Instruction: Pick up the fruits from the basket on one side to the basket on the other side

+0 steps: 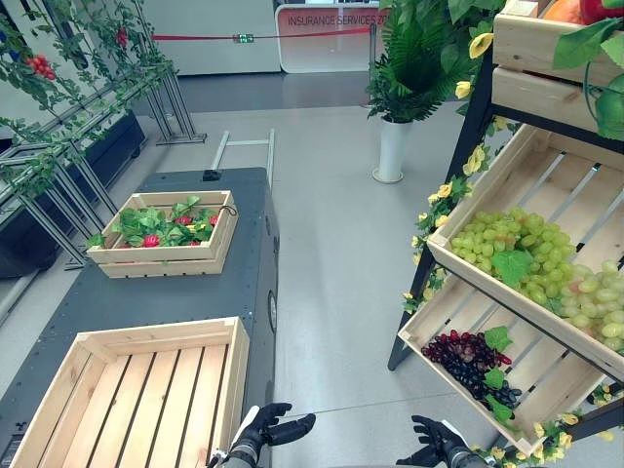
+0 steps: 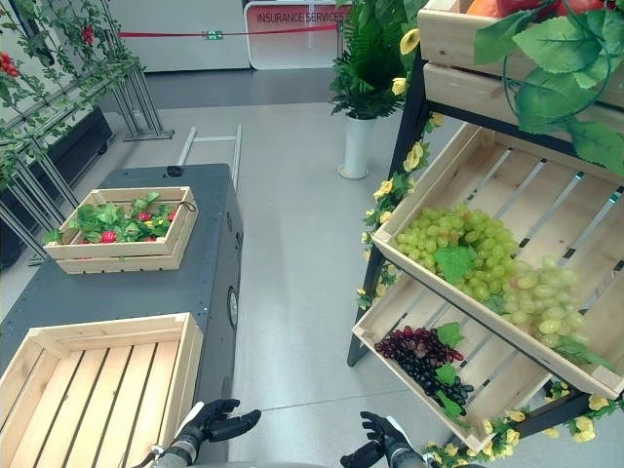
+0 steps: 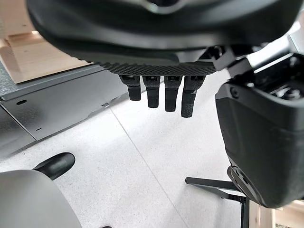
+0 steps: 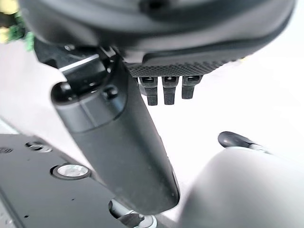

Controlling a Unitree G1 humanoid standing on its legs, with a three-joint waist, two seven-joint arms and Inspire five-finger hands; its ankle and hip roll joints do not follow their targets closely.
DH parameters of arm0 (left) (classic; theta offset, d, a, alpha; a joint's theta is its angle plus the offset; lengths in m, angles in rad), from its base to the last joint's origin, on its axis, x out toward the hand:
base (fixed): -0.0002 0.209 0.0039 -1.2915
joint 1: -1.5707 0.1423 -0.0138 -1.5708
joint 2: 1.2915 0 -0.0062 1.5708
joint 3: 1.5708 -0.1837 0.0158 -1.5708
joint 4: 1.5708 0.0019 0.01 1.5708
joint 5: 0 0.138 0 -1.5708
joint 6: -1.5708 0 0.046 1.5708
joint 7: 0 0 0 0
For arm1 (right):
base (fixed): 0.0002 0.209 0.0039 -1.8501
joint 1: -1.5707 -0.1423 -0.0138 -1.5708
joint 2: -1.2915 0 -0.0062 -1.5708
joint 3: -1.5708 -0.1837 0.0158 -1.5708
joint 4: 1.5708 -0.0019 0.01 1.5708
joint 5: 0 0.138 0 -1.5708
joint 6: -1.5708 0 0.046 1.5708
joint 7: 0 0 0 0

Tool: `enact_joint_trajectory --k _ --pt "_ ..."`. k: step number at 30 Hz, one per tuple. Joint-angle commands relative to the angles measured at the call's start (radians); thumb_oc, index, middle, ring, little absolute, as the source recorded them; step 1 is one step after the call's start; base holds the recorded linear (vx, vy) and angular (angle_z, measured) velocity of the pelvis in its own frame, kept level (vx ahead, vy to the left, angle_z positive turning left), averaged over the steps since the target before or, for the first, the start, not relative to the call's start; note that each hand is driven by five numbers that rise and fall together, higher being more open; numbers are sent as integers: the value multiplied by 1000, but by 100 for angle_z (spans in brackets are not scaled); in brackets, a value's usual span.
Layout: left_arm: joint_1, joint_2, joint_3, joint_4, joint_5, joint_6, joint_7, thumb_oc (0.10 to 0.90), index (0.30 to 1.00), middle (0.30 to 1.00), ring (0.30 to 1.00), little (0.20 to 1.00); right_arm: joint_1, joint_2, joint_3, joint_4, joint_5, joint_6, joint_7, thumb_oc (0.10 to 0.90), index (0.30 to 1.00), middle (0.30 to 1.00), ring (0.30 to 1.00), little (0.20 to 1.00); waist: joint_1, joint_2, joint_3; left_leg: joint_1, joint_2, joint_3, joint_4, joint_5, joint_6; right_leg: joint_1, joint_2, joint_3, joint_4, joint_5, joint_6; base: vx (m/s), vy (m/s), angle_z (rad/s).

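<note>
An empty wooden crate [image 1: 136, 390] sits at the near left on a dark cart [image 1: 244, 263]. On the sloped wooden shelves at the right lie green grapes [image 1: 531, 263] on the middle tray and dark purple grapes [image 1: 473, 361] on the lower tray [image 1: 458, 312]. My left hand [image 1: 268, 429] hangs low beside the empty crate's corner, fingers relaxed and holding nothing. My right hand [image 1: 434, 444] is low in front of the lower tray, also empty with loosely extended fingers [image 4: 164, 90].
A second crate [image 1: 166, 234] with red fruit and leaves stands further back on the cart. A white vase with a green plant [image 1: 392, 146] stands on the floor behind. Metal racks with vines [image 1: 58, 146] line the left. Bare floor lies between cart and shelves.
</note>
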Motion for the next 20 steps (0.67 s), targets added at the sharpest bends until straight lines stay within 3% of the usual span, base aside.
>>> enact_joint_trajectory --k 1,20 --pt "-90 -31 -4 37 1 -78 -8 800 900 900 900 900 -80 21 -7 24 5 -55 -34 800 900 900 900 900 18 -8 45 42 -100 -21 11 -137 63 29 43 -23 36 -60 -30 0 0 0" --pt "-95 -27 -10 34 -1 -110 -65 800 900 900 900 900 -91 28 10 26 -8 -75 -55 800 900 900 900 900 17 -12 53 48 -101 -17 10 -136 63 35 46 -16 32 -60 -31 0 0 0"
